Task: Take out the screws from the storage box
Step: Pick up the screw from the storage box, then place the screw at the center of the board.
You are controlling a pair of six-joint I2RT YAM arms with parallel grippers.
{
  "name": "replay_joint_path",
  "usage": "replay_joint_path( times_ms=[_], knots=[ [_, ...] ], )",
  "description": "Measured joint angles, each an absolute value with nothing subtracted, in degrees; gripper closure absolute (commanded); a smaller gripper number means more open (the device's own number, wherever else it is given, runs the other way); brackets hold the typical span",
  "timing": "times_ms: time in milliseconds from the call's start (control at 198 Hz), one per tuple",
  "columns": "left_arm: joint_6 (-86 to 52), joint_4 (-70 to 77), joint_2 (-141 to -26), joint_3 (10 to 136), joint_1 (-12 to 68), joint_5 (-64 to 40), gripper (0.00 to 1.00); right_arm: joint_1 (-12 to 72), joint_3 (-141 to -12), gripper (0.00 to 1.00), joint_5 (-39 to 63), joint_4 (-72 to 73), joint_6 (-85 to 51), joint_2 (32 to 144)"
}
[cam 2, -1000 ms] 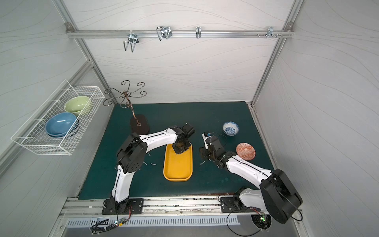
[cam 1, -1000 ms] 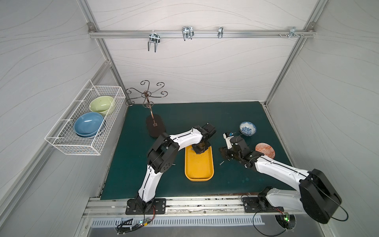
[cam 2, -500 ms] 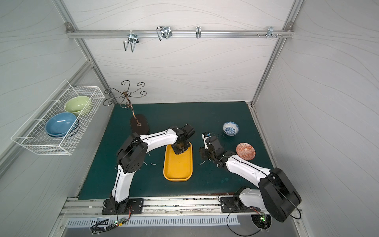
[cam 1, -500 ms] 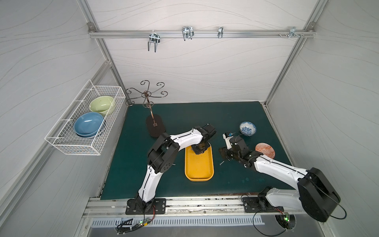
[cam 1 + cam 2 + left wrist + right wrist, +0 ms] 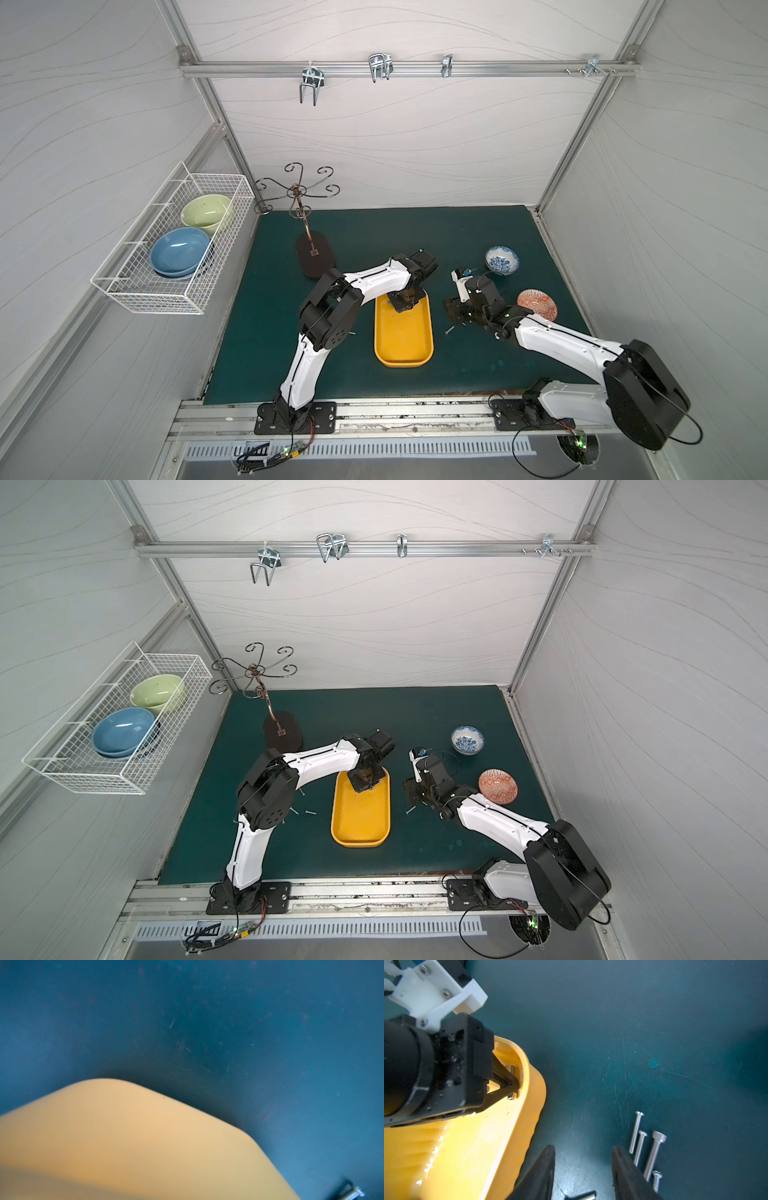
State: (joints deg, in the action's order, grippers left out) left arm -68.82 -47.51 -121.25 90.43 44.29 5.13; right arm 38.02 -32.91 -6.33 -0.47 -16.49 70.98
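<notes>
The storage box (image 5: 403,345) (image 5: 360,825) is a yellow tray in mid-mat. It fills the left wrist view as a blurred edge (image 5: 145,1147). My left gripper (image 5: 401,305) (image 5: 365,783) reaches down into its far end. In the right wrist view its fingertips (image 5: 513,1086) are shut on a screw (image 5: 512,1096) lying against the tray's end wall (image 5: 527,1076). My right gripper (image 5: 583,1148) (image 5: 455,309) hangs open just above the mat to the right of the tray, holding nothing. Several screws (image 5: 640,1147) lie on the mat beside it, and another screw (image 5: 450,330) lies nearer the tray.
A blue-and-white bowl (image 5: 502,259) and an orange patterned dish (image 5: 537,304) sit behind my right arm. A dark-based hook stand (image 5: 315,257) stands at the back left. Loose screws (image 5: 309,812) lie left of the tray. A wire basket (image 5: 174,245) hangs on the left wall.
My left gripper's jaws have closed inside the far end of the tray. Neither arm has visibly shifted, and the right gripper is as open as before.
</notes>
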Motion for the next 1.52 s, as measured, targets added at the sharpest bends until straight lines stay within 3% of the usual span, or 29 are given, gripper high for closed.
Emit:
replay_joint_path(
  times_ms=[471, 820, 1129, 1250, 1518],
  knots=[
    [-63.16, -49.69, -107.94, 89.52, 44.29, 7.57, 1.00, 39.03, -32.71, 0.52, -4.27, -0.40, -16.38, 65.28],
    [-62.94, -49.91, -90.15, 75.57, 43.05, 9.23, 1.00, 46.92, -34.98, 0.50, -6.00, -0.80, -13.30, 65.06],
    [-61.84, -49.06, -72.01, 58.83, 35.16, 8.36, 1.00, 55.88, -41.98, 0.51, -6.57, -2.02, -4.14, 69.01],
    [-60.77, -48.97, -65.32, 53.15, 31.00, 7.35, 1.00, 57.65, -45.56, 0.46, -2.87, -3.88, 1.04, 73.65],
    [-57.69, -47.40, -60.77, 43.79, 21.12, 1.85, 1.00, 60.95, -52.71, 0.46, 1.23, -11.27, 9.41, 82.61]
  ],
)
